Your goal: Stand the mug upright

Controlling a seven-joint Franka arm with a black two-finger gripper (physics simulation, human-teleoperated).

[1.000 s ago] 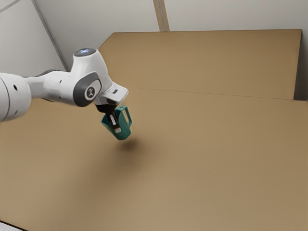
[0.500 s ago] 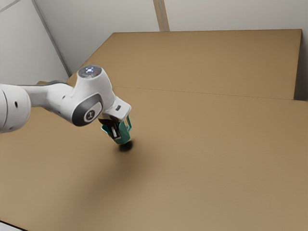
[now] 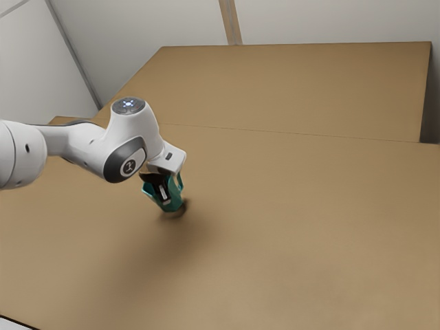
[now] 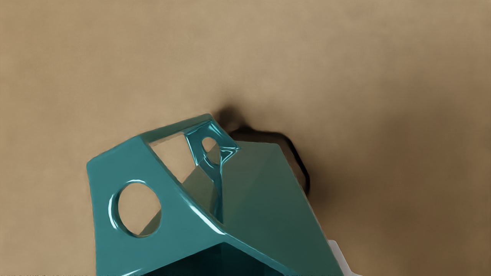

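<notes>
1. Black two-finger gripper (image 3: 163,195): clamped on the glossy teal, faceted mug (image 3: 176,197).
2. The mug is tilted, its base low over the smooth brown table (image 3: 309,220); contact is unclear.
3. Rounded holes pierce its angular handle (image 4: 126,163).

We count one mug (image 3: 172,205), at eight o'clock from the exterior view's centre | one claw (image 3: 164,197), at the mug | one arm (image 3: 127,155), at nine o'clock | one tabletop (image 3: 309,227), beneath the mug

The faceted teal mug (image 3: 175,200) is tilted, base near the brown table (image 3: 309,220)
</notes>
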